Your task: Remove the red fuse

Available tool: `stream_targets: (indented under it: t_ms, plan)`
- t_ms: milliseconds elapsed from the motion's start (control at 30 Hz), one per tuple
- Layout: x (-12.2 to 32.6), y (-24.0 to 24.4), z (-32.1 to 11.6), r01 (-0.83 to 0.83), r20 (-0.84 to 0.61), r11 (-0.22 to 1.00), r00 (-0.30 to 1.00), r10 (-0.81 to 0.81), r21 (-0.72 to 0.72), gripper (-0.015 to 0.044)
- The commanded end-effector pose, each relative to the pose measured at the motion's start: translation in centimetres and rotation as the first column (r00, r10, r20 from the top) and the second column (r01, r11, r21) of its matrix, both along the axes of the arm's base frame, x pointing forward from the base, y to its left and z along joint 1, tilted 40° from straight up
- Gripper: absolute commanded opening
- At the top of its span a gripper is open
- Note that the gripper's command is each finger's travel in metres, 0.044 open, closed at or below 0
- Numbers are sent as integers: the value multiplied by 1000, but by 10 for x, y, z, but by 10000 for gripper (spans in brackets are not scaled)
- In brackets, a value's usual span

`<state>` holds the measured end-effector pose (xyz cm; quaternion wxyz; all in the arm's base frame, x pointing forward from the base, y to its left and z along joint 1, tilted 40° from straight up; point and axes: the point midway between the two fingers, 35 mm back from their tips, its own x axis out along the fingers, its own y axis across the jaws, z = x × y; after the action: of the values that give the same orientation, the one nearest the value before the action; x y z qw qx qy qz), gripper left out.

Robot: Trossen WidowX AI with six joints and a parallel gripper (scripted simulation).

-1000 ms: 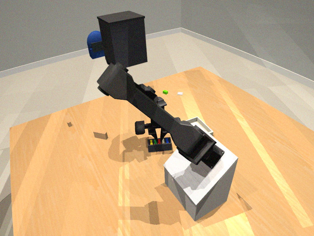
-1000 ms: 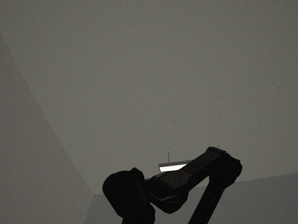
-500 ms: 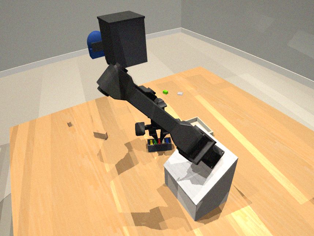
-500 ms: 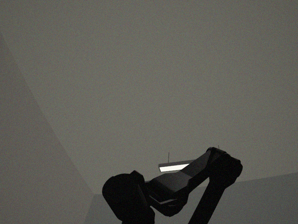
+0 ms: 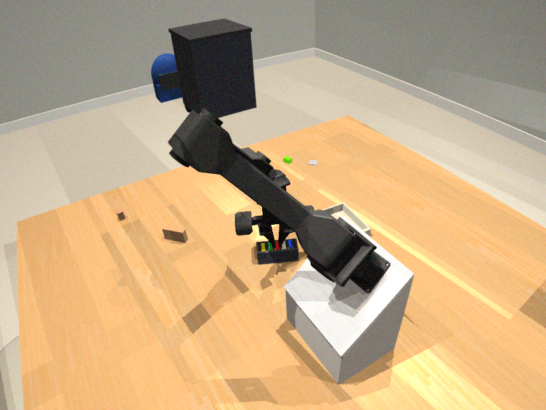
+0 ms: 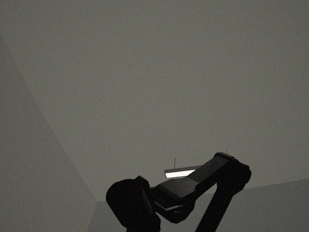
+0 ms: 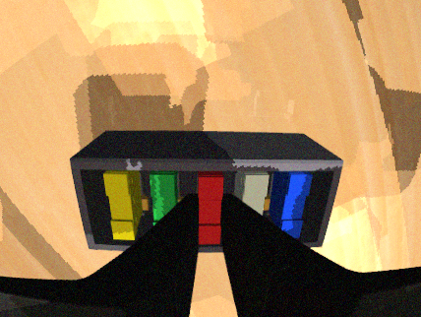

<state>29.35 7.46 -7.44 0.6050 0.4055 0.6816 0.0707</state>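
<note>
The black end effector is closed narrowly on the upright red fuse, seated in the dark rectangular fuse block on the wooden counter.

My tabletop is pale orange wood, its planks streaked with lighter bands and crossed by patchy dark shadows. A white block stands on it near the front. Further out lie small bits: a green cube, a grey chip, a brown wedge and a tiny dark cube. Around the tabletop runs a light beige floor, meeting plain grey walls at a pale skirting; two walls join in a corner at the back. From below, the exterior view shows a dim grey ceiling with one lit strip lamp hung on thin rods.
</note>
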Motion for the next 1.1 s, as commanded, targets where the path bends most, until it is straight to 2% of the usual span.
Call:
stream_targets:
  t_ms: [0,1067]
  plan:
    - [0,-1,2,-3,2,1000,1000,3,0,0]
    - [0,-11,13,-2,1,1000,1000,2,0,0]
